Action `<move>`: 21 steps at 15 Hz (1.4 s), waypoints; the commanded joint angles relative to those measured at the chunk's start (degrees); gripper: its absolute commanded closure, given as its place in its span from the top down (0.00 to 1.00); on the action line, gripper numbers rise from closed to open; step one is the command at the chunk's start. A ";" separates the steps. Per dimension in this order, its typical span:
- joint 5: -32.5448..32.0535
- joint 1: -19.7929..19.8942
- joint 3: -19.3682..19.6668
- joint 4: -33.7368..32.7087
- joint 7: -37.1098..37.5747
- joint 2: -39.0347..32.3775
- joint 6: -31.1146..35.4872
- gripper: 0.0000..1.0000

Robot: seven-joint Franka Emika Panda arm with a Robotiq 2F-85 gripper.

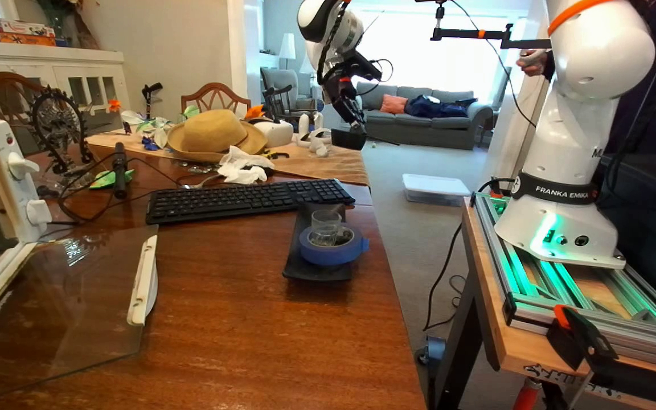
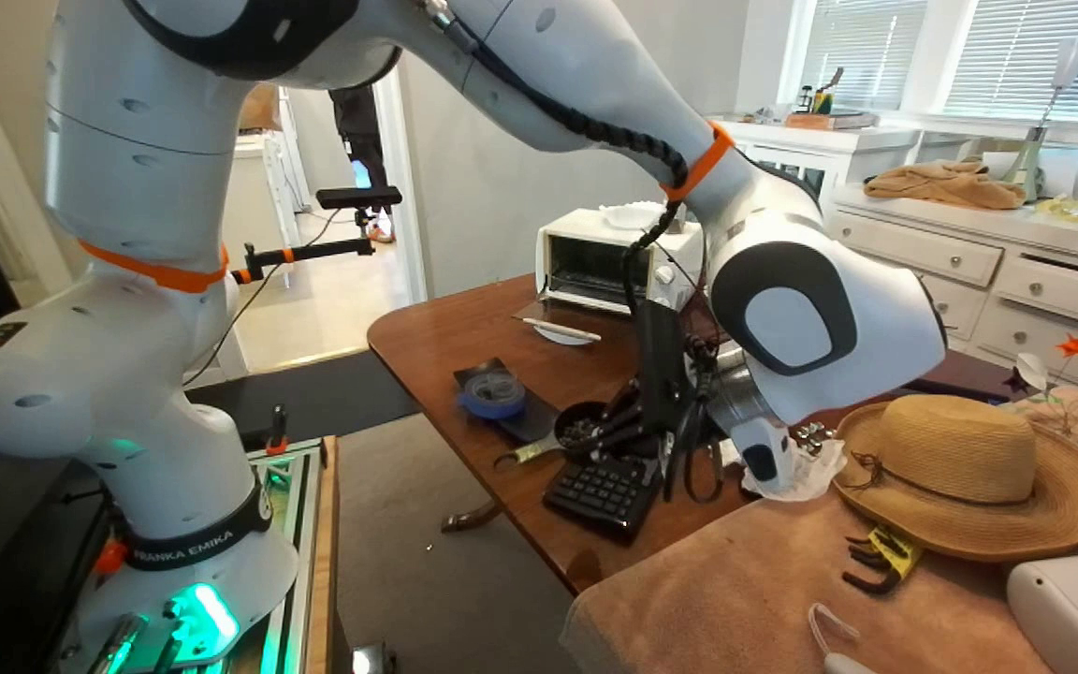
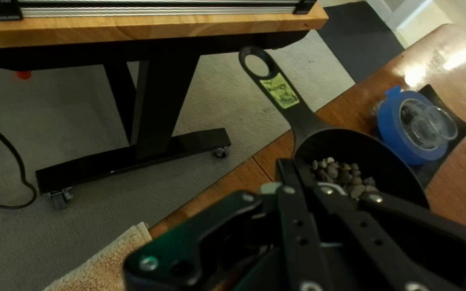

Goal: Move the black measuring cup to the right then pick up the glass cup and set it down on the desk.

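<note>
The black measuring cup [image 3: 366, 147] has a long handle with a yellow-green label and holds small stones. My gripper [image 3: 291, 163] is shut on its rim, one finger inside the cup and one outside. The held cup is in the air near the desk's edge in both exterior views [image 1: 349, 138] [image 2: 584, 418], with the gripper [image 1: 355, 122] above it. The clear glass cup [image 1: 326, 221] stands inside a blue tape roll [image 1: 333, 257] on a black tray [image 1: 316, 273]. The glass also shows in the wrist view [image 3: 439, 123]. The desk [image 1: 259, 341] is glossy reddish-brown wood.
A black keyboard [image 1: 248, 199] lies behind the tray. A toaster oven [image 2: 614, 257] with its glass door [image 1: 77, 296] open stands at the desk's far side from the robot. A straw hat [image 2: 960, 459], white cloth [image 1: 242, 165] and tan towel [image 2: 735, 562] lie at one end.
</note>
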State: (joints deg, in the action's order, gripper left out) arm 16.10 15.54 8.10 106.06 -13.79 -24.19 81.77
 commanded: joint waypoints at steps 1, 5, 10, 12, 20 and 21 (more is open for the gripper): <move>0.71 0.90 0.17 -0.22 -0.75 -0.14 -0.28 0.03; 1.27 1.27 0.02 -0.79 -0.90 -1.08 -1.14 0.01; -0.91 1.68 0.89 -3.10 1.13 -4.12 -4.88 0.01; -0.75 2.11 1.75 -4.45 3.28 -5.52 -5.38 0.01; 0.16 1.40 5.02 -7.42 18.57 -6.84 8.61 0.01; 0.04 1.32 4.98 -7.56 19.98 -6.81 10.28 0.01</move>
State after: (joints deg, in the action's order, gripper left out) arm 16.79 17.88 12.53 99.79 1.32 -30.52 88.03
